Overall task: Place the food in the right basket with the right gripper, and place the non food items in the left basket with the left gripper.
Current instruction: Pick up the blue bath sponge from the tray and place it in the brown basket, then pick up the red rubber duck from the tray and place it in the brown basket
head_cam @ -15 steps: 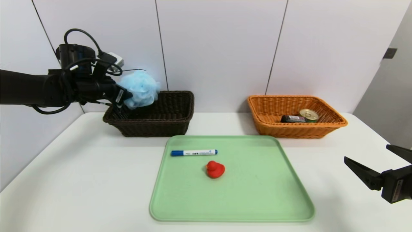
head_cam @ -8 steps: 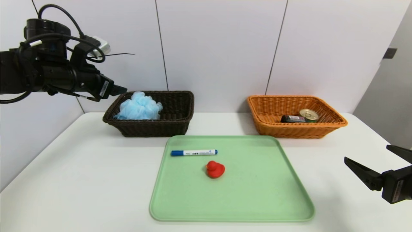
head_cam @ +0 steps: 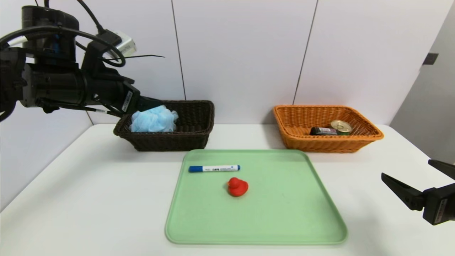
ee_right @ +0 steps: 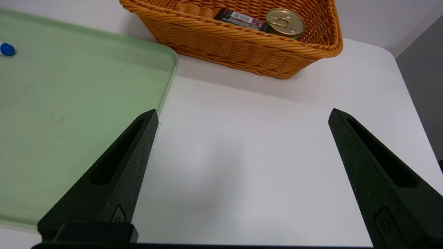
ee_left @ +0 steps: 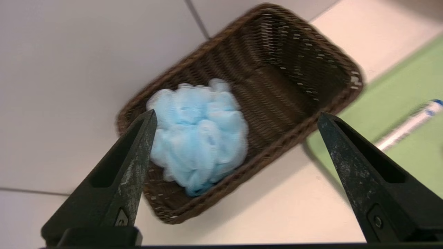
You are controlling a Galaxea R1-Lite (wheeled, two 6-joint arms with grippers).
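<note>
The light-blue bath pouf [head_cam: 153, 119] [ee_left: 199, 138] lies loose in the left end of the dark brown left basket [head_cam: 192, 137] [ee_left: 297, 62]. My left gripper [head_cam: 151, 102] [ee_left: 236, 114] hovers open above that basket's left end, with nothing between its fingers. A white marker with a blue cap [head_cam: 214, 168] [ee_left: 408, 126] and a red duck [head_cam: 237, 187] rest on the green tray [head_cam: 284, 213]. The tin [head_cam: 341, 126] [ee_right: 285, 21] and the black box [head_cam: 323, 131] [ee_right: 238, 19] sit in the orange right basket [head_cam: 330, 144] [ee_right: 242, 45]. My right gripper [head_cam: 405, 168] [ee_right: 243, 110] stands open and empty over the table, right of the tray.
Both baskets stand at the back of the white table [head_cam: 89, 199], close to the panelled wall. The tray fills the table's middle. Bare tabletop [ee_right: 263, 145] lies between the tray's right edge and the table's right edge.
The left gripper opened and let go of the pouf, which dropped into the dark basket. That arm rose and drew back left, then edged right again. The right arm stayed still.
</note>
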